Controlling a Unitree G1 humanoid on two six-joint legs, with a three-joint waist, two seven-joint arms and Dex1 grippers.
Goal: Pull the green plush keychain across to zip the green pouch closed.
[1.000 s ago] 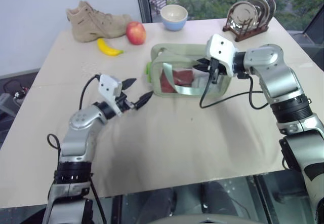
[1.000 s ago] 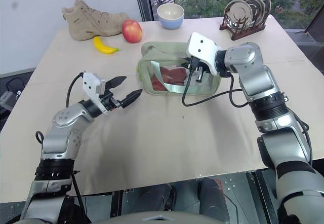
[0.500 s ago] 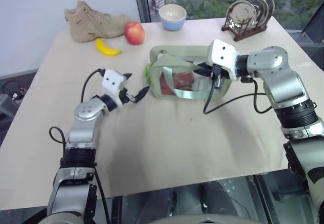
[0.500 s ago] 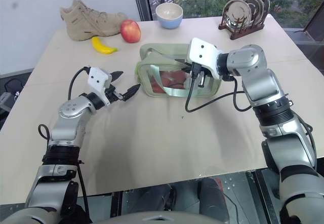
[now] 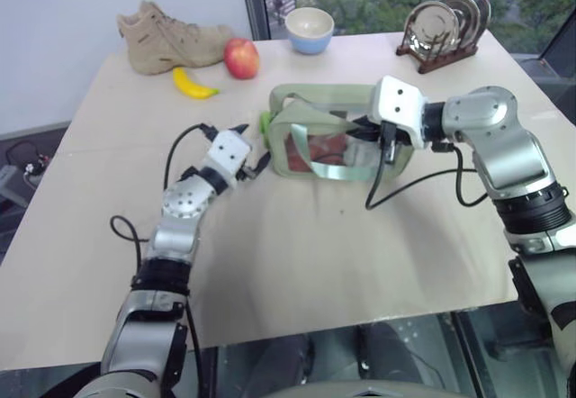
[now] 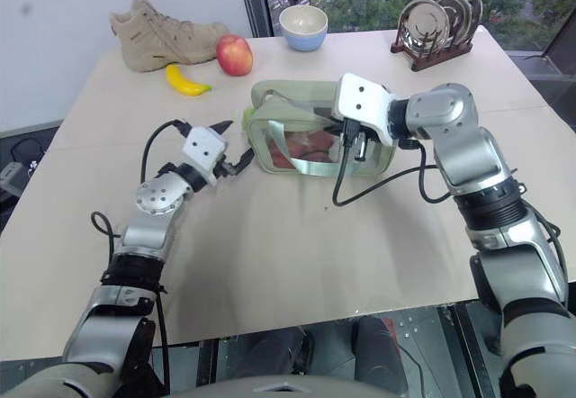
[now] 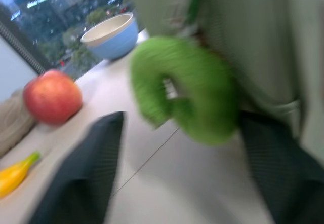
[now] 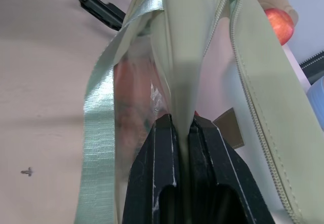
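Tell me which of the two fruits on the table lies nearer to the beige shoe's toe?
The red apple: it sits right beside the toe of the shoe. The yellow banana lies in front of the shoe, a little farther off.

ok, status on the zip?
Right gripper shut on green pouch edge. Left gripper open, straddling green plush keychain, not gripped. Zipper open. Nothing in the way.

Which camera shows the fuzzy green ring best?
The left wrist view. There the green plush keychain looks big, hanging at the green pouch between the left gripper fingers, which have not closed on it. In both eye views it is just a small bright speck at the pouch's end. The right wrist view looks along the pouch fabric instead.
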